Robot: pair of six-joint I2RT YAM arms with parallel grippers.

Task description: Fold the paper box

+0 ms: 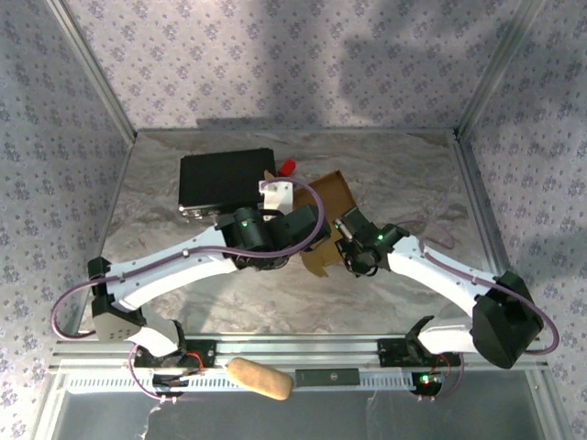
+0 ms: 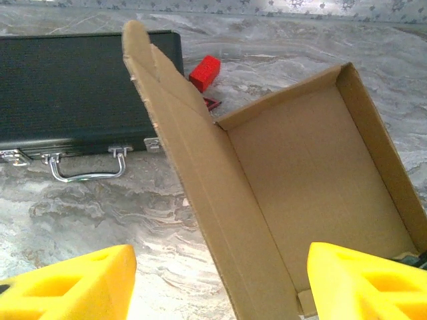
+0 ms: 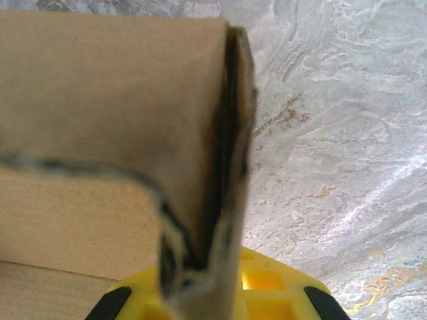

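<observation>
The right gripper (image 3: 207,290) is biting down on an upright wall of the paper box (image 2: 313,180), with the cardboard edge rising out of its yellow pads at the bottom centre of the right wrist view. The left gripper (image 2: 220,267) is standing with its fingers (image 2: 73,283) well apart in the lower corners of the left wrist view, clamping nothing. The tall side flap is running up between them toward the upper left of the frame.

The step in hand, as I am judging it, is turning that tall flap over into the open tray. To do it well, the right grip should be anchoring its wall without crushing it. The left fingers should be pushing low along the crease rather than at the free tip, so the panel is bending on its score line and the tray is not sliding.

By count I am seeing one paper box, sitting centre right in the top view. One black case (image 2: 67,87) is lying at upper left, one red block (image 2: 205,71) is just beside it, and one tan lump (image 1: 260,378) is lying at the bottom edge
</observation>
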